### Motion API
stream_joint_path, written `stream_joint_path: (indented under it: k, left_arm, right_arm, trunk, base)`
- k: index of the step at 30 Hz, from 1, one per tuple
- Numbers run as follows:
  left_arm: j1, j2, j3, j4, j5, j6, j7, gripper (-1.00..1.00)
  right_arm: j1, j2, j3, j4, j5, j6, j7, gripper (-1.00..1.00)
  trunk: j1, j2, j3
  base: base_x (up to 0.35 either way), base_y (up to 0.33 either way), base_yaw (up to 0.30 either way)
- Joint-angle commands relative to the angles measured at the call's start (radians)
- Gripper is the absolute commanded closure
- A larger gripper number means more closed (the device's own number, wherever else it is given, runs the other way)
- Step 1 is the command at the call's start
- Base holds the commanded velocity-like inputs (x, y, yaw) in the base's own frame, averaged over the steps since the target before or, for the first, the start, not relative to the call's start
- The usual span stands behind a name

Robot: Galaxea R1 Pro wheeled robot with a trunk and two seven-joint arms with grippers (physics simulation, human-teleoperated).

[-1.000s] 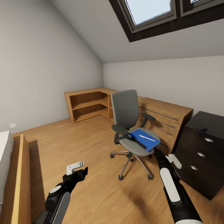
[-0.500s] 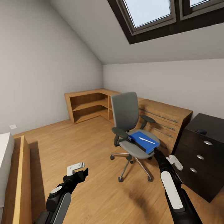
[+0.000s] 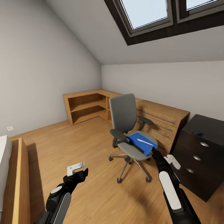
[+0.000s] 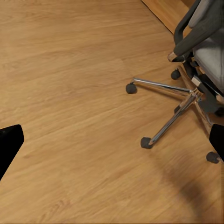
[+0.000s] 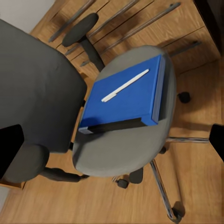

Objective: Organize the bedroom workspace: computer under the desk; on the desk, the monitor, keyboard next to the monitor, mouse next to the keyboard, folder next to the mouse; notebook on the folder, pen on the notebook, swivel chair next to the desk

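Both arms are glossy black with rounded joint housings and a long pale grey-white oval panel set into each forearm. The left arm (image 3: 60,197) carries a smaller grey oval patch near its wrist and a white angular bracket with small dark holes. The right arm (image 3: 169,186) bears a similar white bracket. In the wrist views, the tool fingers (image 4: 9,144) appear as plain matte black blocks.
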Motion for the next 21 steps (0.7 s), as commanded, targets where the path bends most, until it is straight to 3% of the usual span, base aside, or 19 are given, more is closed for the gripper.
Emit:
stream_joint_path:
  k: [1, 21]
  left_arm:
    - [0.000, 0.000, -0.001, -0.001, 0.011, 0.003, 0.009, -1.00]
    - [0.000, 0.000, -0.001, 0.007, 0.011, 0.003, 0.007, -1.00]
  right_arm:
    - [-0.001, 0.001, -0.002, -0.002, -0.003, 0.006, -0.004, -1.00]
    - [-0.001, -0.001, -0.002, -0.001, -0.006, 0.007, -0.004, -1.00]
  trunk:
    - [-0.004, 0.007, 0.001]
    - [-0.073, 0.133, 0.034]
  base:
    - [0.000, 0.000, -0.145]
    - [0.000, 0.000, -0.180]
